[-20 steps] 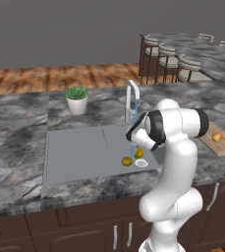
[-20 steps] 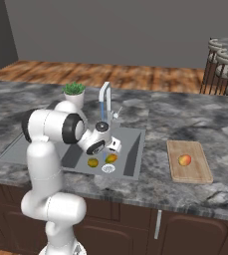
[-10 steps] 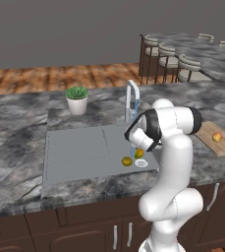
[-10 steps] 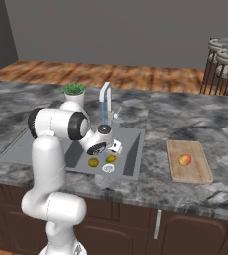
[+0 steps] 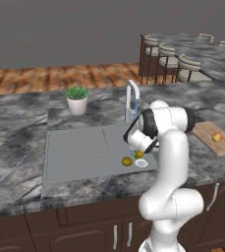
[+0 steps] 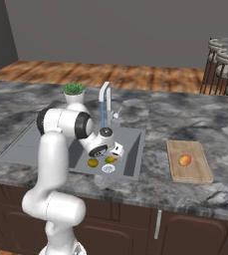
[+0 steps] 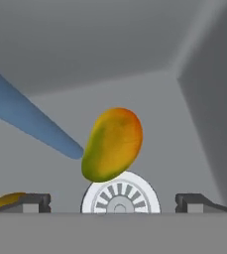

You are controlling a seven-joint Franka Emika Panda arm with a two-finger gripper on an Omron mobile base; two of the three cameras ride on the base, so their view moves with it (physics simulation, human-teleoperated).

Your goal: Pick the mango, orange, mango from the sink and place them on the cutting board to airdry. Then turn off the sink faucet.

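A green-and-orange mango lies in the sink just above the round white drain. It also shows as a mango beside the drain. My open gripper hangs low over it, fingers on either side and clear of it. An olive-yellow mango rests just to its left. The orange sits on the tan cutting board. Blue water runs from the gooseneck faucet.
A potted plant stands on the counter behind the sink's ribbed drainboard half. Bar stools stand at a far counter. Grey marble counter surrounds the basin and board.
The gripper has come down into the basin toward the green-and-orange mango. The fruits and the board have not moved.
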